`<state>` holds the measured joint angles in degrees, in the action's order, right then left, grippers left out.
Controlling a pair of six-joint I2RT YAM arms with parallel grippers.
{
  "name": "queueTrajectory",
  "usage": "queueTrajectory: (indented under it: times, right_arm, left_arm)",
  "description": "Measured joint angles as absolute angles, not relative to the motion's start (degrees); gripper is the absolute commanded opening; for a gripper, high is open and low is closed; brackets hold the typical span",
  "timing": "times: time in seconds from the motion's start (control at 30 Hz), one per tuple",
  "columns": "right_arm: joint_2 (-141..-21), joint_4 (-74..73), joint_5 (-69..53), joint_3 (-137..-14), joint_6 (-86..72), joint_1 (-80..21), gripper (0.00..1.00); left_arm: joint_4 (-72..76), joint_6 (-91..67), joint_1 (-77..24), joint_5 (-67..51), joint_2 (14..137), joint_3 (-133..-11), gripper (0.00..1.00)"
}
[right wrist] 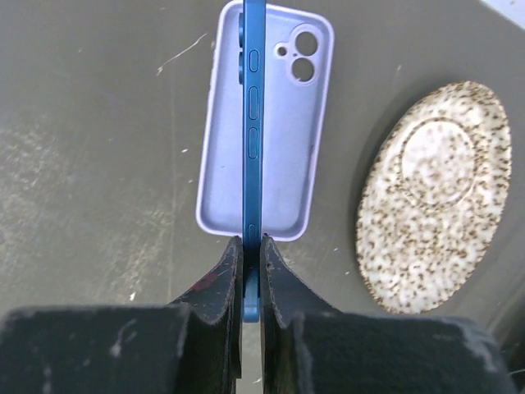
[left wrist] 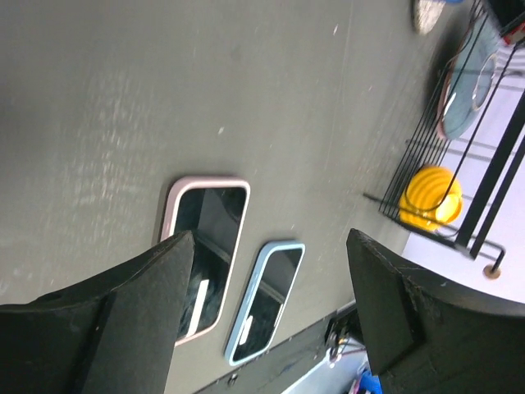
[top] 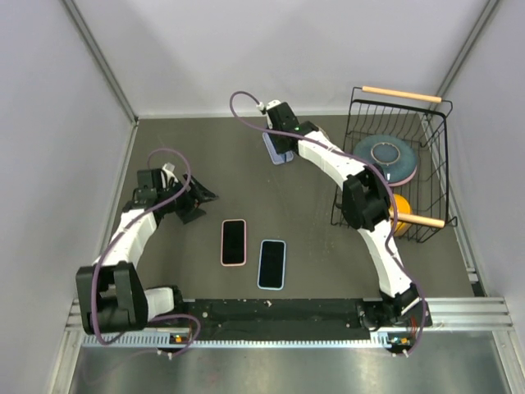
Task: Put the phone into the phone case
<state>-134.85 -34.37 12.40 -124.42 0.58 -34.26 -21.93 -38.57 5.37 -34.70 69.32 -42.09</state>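
A blue phone (right wrist: pixel 253 123) is held edge-on, with my right gripper (right wrist: pixel 251 242) shut on its lower end. Directly beneath it an empty lavender phone case (right wrist: pixel 287 156) lies open side up on the dark table; the phone's edge runs along the case's length. From above, the right gripper (top: pixel 280 131) is at the far middle of the table over the case (top: pixel 276 154). My left gripper (top: pixel 203 199) hovers at the left, open, with nothing between its fingers (left wrist: pixel 176 263).
A pink-cased phone (top: pixel 234 242) and a light-blue-cased phone (top: pixel 271 263) lie face up near the front centre. A speckled round dish (right wrist: pixel 432 197) sits right of the case. A black wire basket (top: pixel 431 123) at the right holds a grey plate (top: pixel 385 156) and a yellow object (top: pixel 400 209).
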Motion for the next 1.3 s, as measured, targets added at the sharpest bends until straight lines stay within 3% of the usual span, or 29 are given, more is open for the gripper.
queueTrajectory:
  times: [0.33, 0.7, 0.9, 1.3]
  right_arm:
    - [-135.52, -28.45, 12.34, -124.90, 0.56, -32.82, 0.00]
    - [-136.33, -19.86, 9.87, -118.85, -4.60, -32.82, 0.00]
    - [-136.14, -14.85, 9.10, -116.40, -8.05, -32.82, 0.00]
    - [-127.39, -1.04, 2.85, -97.51, -22.70, -33.21, 0.00]
  left_arm:
    - [-10.00, -45.69, 0.32, -31.57, 87.88, -54.52, 0.77]
    - [-0.40, -48.38, -3.03, -30.37, 101.80, -58.30, 0.73]
    - [7.53, -49.34, -4.32, -31.24, 105.91, -58.30, 0.71]
    - [11.57, -50.28, -4.38, -31.00, 107.42, -58.39, 0.65]
